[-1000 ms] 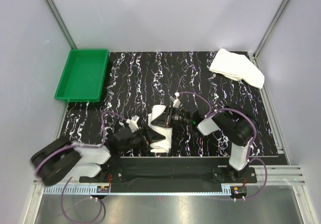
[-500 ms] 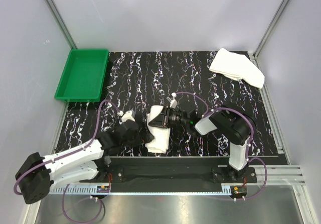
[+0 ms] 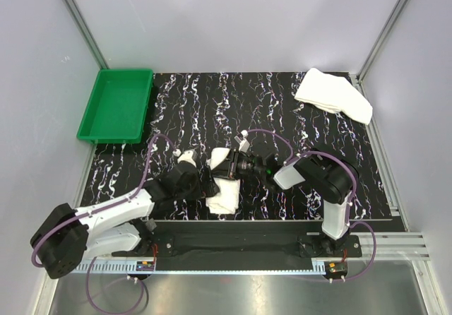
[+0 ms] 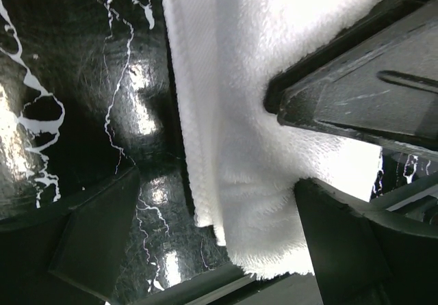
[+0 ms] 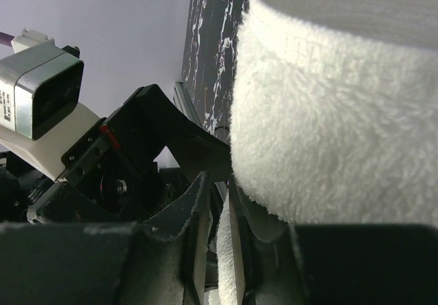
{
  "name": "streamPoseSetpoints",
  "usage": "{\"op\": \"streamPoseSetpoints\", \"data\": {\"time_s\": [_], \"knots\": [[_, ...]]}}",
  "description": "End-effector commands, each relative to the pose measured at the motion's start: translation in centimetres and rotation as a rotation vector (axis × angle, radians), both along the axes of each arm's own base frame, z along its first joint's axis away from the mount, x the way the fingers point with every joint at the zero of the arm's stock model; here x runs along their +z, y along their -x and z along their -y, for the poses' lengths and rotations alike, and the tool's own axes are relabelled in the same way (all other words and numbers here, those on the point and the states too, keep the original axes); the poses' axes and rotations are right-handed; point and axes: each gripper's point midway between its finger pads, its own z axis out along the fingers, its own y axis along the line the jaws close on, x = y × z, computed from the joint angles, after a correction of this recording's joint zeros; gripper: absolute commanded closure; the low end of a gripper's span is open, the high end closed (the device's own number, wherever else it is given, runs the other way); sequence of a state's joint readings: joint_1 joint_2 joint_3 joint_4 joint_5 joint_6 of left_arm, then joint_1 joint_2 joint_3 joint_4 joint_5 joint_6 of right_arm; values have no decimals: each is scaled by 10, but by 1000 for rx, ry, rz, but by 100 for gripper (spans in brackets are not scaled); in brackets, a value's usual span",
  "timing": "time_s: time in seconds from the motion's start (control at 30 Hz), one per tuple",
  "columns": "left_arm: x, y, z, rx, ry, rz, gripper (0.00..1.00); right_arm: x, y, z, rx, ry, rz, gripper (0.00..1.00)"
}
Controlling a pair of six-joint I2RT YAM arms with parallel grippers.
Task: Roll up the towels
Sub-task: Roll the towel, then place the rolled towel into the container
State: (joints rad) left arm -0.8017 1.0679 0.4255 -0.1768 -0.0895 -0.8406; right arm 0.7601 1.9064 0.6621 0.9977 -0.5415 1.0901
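Note:
One white towel (image 3: 226,193) lies near the front middle of the black marbled table, partly wound up. My right gripper (image 3: 217,164) is shut on a layer of it; in the right wrist view the cloth (image 5: 328,113) curls over my closed right gripper (image 5: 217,182). My left gripper (image 3: 209,186) is at the towel's left edge with its jaws spread. In the left wrist view the towel (image 4: 253,134) hangs between the wide-apart fingers of my left gripper (image 4: 219,213), close to the right one. The second towel (image 3: 333,94) lies folded at the back right corner.
A green tray (image 3: 115,105) sits at the back left, on the table. The right arm's finger (image 4: 356,100) crosses the left wrist view on top of the towel. Grey walls enclose the table on three sides.
My left gripper pulled back to the left, to the towel's left edge. The right gripper stayed shut on the towel, which now looks more bunched.

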Motion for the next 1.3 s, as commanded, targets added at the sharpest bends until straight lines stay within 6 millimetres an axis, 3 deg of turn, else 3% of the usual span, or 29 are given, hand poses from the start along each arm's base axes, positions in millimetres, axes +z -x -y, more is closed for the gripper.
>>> {"op": "streamPoseSetpoints", "data": {"time_s": [0.0,0.13,0.23,0.43,0.67,0.77,0.87,0.9,1.13,1.2,1.27], "knots": [[24,-31,2,48,73,136,1,-55,26,9,49,153,-114,75],[11,-35,-3,63,86,111,1,-59,26,8,51,156,-122,76],[-9,-32,-3,67,115,51,1,-59,26,6,56,147,-127,76],[-25,-28,8,65,207,1,2,-63,27,6,59,155,-135,76],[-37,-25,11,53,211,-30,36,-67,27,6,61,160,-145,76],[-39,-26,12,51,202,-36,56,-69,28,6,63,160,-151,76],[-40,-28,12,51,193,-42,83,-69,29,5,66,156,-153,76],[-39,-29,12,53,193,-38,100,-68,29,5,66,156,-153,76],[-29,-31,8,50,176,-16,100,-61,27,9,59,193,-146,75],[-22,-34,6,54,164,3,100,-44,22,8,60,209,-88,73],[-11,-35,2,53,155,31,100,-44,16,16,43,320,-63,71]]}}
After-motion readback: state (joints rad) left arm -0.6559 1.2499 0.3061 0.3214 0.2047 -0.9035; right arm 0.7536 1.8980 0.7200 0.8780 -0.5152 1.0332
